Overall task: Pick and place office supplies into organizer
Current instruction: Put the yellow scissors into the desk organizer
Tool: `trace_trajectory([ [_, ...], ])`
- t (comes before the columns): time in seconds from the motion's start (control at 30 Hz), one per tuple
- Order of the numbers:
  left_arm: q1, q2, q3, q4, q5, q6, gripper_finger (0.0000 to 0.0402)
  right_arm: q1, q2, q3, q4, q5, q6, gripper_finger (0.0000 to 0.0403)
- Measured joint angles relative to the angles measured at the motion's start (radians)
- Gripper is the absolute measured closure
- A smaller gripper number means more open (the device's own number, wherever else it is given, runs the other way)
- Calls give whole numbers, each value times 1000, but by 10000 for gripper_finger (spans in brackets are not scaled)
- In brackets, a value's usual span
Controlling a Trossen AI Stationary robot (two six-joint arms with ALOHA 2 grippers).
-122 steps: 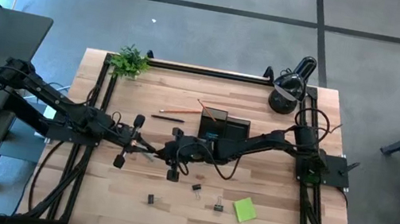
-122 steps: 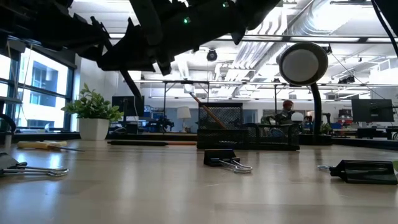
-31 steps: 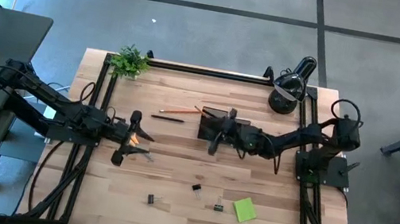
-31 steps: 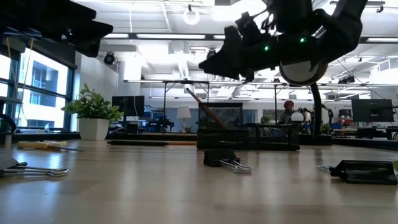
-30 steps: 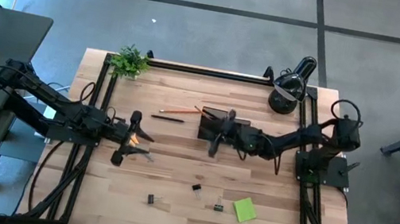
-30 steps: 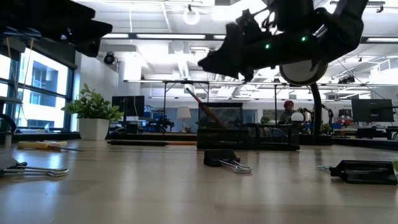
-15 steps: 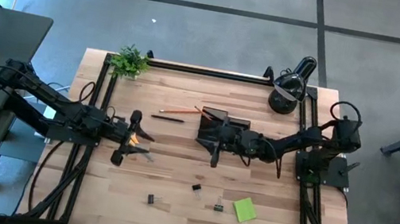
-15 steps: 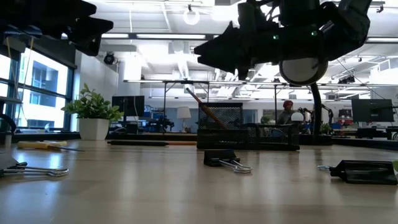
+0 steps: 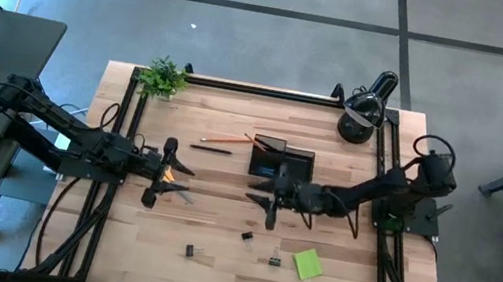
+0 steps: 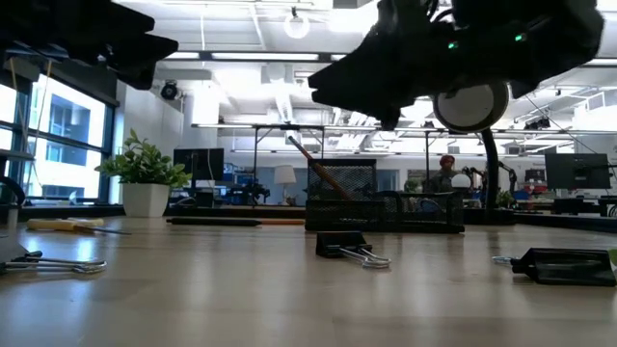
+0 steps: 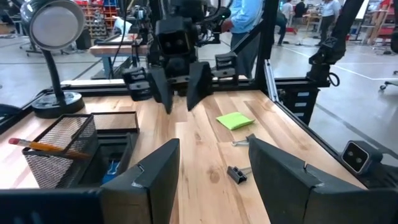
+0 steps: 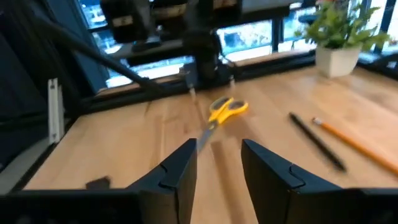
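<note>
Just below the organizer (image 9: pixel 282 157), right claw (image 9: pixel 262 203) hangs empty, fingers apart, facing the yellow scissors (image 12: pixel 225 109); left claw (image 9: pixel 172 176) gaping nearby, so reaching risks collision.

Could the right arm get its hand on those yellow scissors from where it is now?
Probably yes. The right hand hangs open above mid-table, and bare wood lies between it and the yellow scissors. The left hand hovers close by them, though, so the two arms might crowd each other.

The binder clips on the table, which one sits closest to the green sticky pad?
The binder clip just left of the sticky pad, near the front edge; the other two clips lie farther left.
</note>
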State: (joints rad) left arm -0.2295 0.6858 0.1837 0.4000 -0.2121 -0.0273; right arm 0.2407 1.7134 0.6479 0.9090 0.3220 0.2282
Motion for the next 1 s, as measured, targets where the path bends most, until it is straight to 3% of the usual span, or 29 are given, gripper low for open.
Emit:
trace_trajectory([
  [0.2, 0, 0, 0, 0, -5, 0, 218, 56, 0, 0, -31, 138, 8, 280],
  [0.4, 0, 0, 0, 4, -49, 0, 218, 68, 39, 63, -45, 184, -15, 270],
  [0.77, 0, -58, 0, -17, -27, -53, 218, 39, 368, 438, -72, 185, -100, 269],
  [1.0, 0, -171, 0, -171, -30, -59, 218, 4, 531, 710, -293, 115, -98, 270],
])
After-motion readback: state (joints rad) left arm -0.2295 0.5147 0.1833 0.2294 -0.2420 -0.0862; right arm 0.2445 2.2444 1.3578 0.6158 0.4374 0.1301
